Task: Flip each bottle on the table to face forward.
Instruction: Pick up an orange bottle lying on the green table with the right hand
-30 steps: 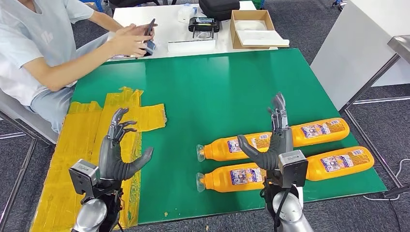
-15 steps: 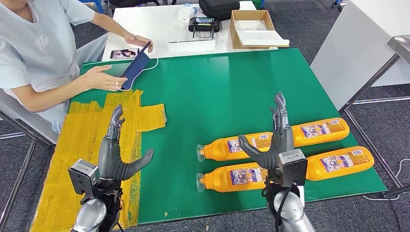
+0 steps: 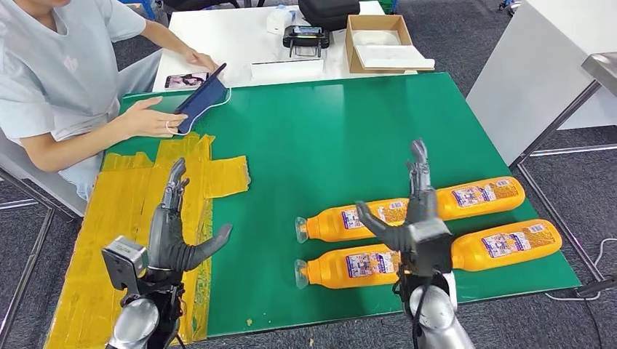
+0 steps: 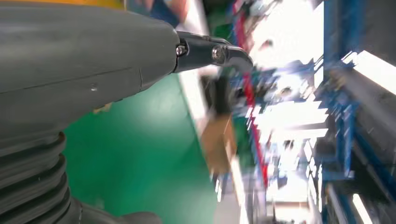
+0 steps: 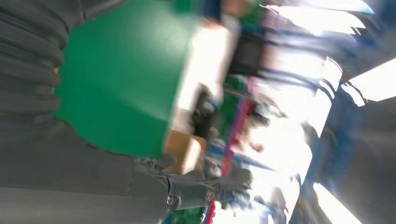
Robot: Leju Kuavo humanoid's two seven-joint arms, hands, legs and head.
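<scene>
Four orange bottles lie on their sides in two rows on the green table (image 3: 320,138), caps pointing left. The far bottles (image 3: 466,198) and the near bottles all show printed labels upward. My right hand (image 3: 413,214) stands raised over the rows' middles with fingers straight up and thumb out to the left, holding nothing. At the table's left, my left hand (image 3: 174,225) is raised above the yellow tape patch (image 3: 131,218), fingers extended, thumb spread, empty. The left wrist view shows a thumb (image 4: 84,51) over green; the right wrist view shows blurred fingers (image 5: 205,189).
A person sits at the far left, one hand on a dark blue tablet (image 3: 200,98) at the table's corner. Behind stands a white table (image 3: 247,36) with a cardboard box (image 3: 382,43), a controller (image 3: 307,36) and a black bag. A white cabinet (image 3: 538,65) is at right.
The person put the phone down and laid a hand on the blue tablet. My right hand turned slightly at the wrist; my left fingers stayed extended. The bottles stayed put.
</scene>
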